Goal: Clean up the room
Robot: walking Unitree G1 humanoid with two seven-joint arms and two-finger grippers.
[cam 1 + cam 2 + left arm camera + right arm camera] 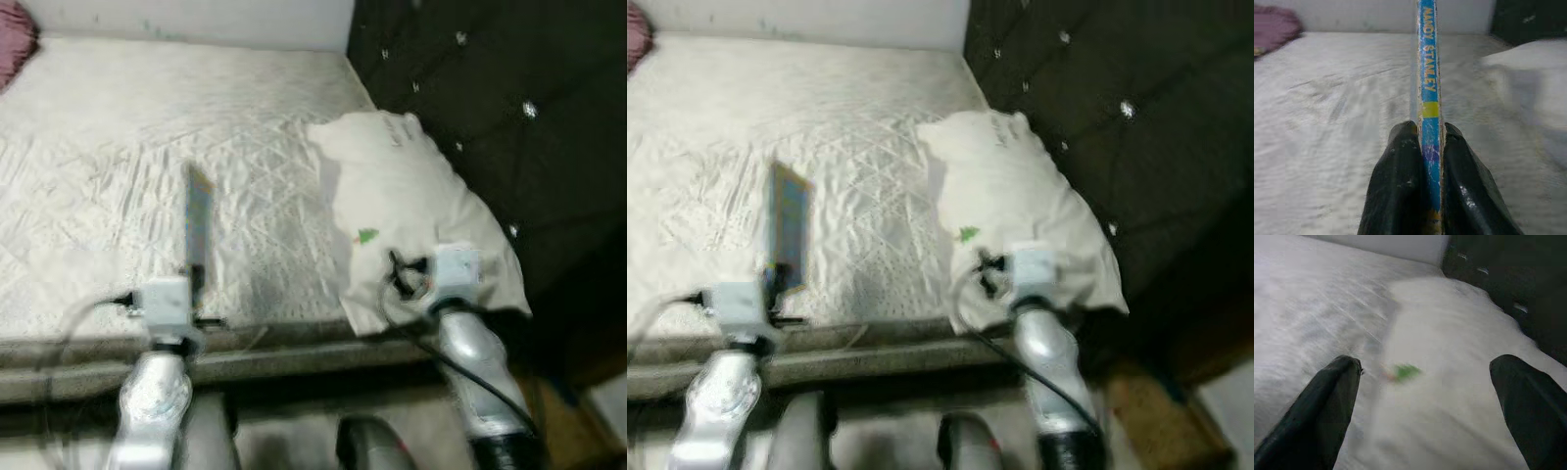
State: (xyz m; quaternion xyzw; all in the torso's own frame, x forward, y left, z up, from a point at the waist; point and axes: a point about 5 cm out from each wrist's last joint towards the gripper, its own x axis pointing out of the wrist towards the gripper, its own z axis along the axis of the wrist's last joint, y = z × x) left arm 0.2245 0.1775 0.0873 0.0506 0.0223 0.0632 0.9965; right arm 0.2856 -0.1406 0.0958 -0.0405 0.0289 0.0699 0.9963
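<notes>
the left gripper (1430,161) pinches a thin blue book (1428,73) by its lower edge, fingers closed on both covers, holding it upright above the near part of the bed (118,147). the white pillow (402,196) lies at the bed's right end, against the dark tufted headboard (509,88). the right gripper (1425,396) hovers just over the pillow's near corner with its fingers spread wide, holding nothing. a pink bundle (15,49) sits at the bed's far left corner. the book probably needs carrying off the bed to wherever it belongs; the grip is low and narrow, so it is best kept vertical and moved slowly, since tilting could let it swing or slip.
</notes>
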